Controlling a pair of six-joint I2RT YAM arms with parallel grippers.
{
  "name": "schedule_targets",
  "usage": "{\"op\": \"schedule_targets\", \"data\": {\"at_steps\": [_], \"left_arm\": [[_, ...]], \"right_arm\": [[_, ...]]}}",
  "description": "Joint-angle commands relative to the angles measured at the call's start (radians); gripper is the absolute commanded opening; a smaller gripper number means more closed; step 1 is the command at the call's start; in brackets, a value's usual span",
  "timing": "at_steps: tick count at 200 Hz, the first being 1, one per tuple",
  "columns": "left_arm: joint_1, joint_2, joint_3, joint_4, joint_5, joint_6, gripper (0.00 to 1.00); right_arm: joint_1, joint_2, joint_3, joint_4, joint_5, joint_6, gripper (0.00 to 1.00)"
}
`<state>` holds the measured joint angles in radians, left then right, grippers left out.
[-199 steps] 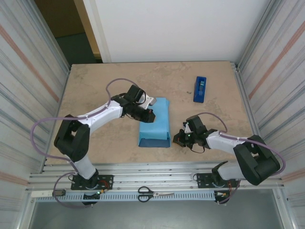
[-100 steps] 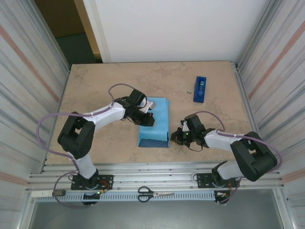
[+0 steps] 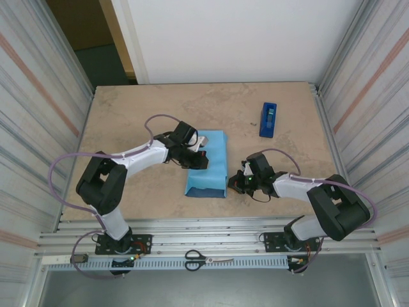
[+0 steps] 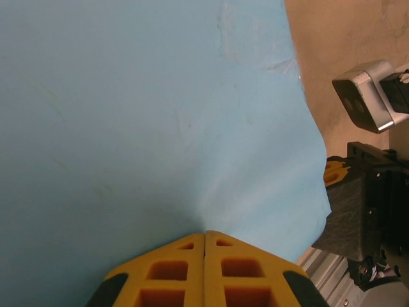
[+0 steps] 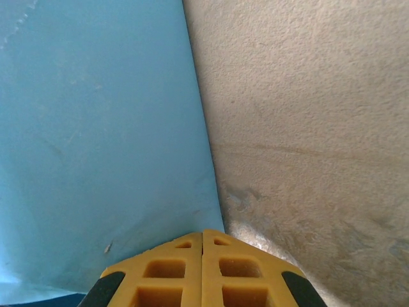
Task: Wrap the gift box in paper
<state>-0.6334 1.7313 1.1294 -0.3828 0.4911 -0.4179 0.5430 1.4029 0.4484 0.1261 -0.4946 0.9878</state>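
Top external: paper [image 3: 215, 165] lies long-axis near-to-far between the arms; left gripper [image 3: 199, 159] closed atop its left side; right gripper [image 3: 236, 185] closed at its near-right edge; any pinch unclear.

Item: the paper [image 3: 216, 169], light sky-blue face outward, folded into a long flat packet; lies mid-table, long axis near-to-far, surface lightly creased, darker blue strip along near end

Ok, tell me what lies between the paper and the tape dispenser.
Only bare table between the paper and the tape dispenser; the top external view shows it.
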Motion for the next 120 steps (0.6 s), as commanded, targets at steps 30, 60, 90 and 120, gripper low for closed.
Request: {"op": "schedule_targets", "data": {"at_steps": [30, 60, 90, 120], "left_arm": [[-0.008, 0.02, -0.058, -0.021, -0.126, -0.023, 0.02], [0.0, 0.02, -0.037, -0.035, -0.106, 0.016, 0.02], [0.0, 0.026, -0.001, -0.07, -0.106, 0.057, 0.03], [-0.004, 0.005, 0.022, -0.059, -0.052, 0.1, 0.12]], "right_arm": [[-0.02, -0.063, 0.016, -0.089, 0.031, -0.023, 0.02], [-0.016, -0.028, 0.022, -0.021, -0.015, -0.007, 0.02], [-0.008, -0.022, 0.034, -0.044, 0.021, 0.002, 0.02], [-0.014, -0.117, 0.032, -0.161, 0.111, -0.028, 0.06]]}}
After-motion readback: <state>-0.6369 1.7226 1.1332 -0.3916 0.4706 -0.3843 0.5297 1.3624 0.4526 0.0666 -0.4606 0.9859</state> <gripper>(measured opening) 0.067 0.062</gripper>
